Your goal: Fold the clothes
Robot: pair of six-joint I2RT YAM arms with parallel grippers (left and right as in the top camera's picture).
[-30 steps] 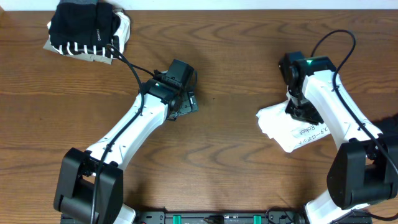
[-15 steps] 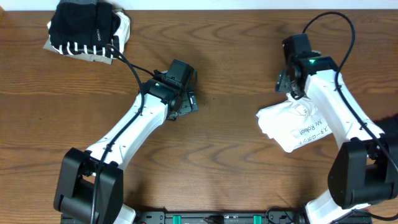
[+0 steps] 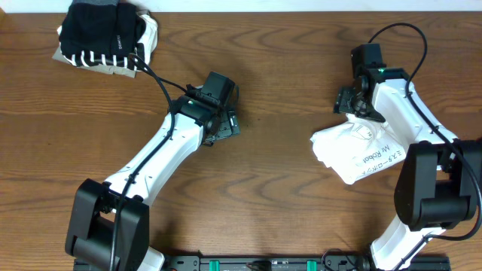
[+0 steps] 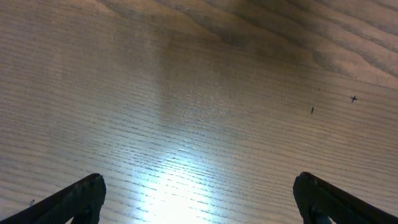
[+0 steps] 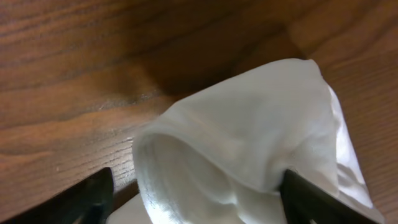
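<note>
right hand [image 3: 351, 104] is sitting spread wide at the far edge of the white shirt [image 3: 360, 154], fingers straddling a raised fold, not clamping it. shirt is lying crumpled on the worktop [image 3: 279, 196], right side. left hand [image 3: 226, 126] is hanging wide open over the worktop, gripping nothing.

Brown wood-grain table [image 3: 286, 188] — soft glare

The right arm [image 3: 407, 120] hides part of the white T-shirt [image 3: 350, 154]; the right wrist view crops it below.
</note>
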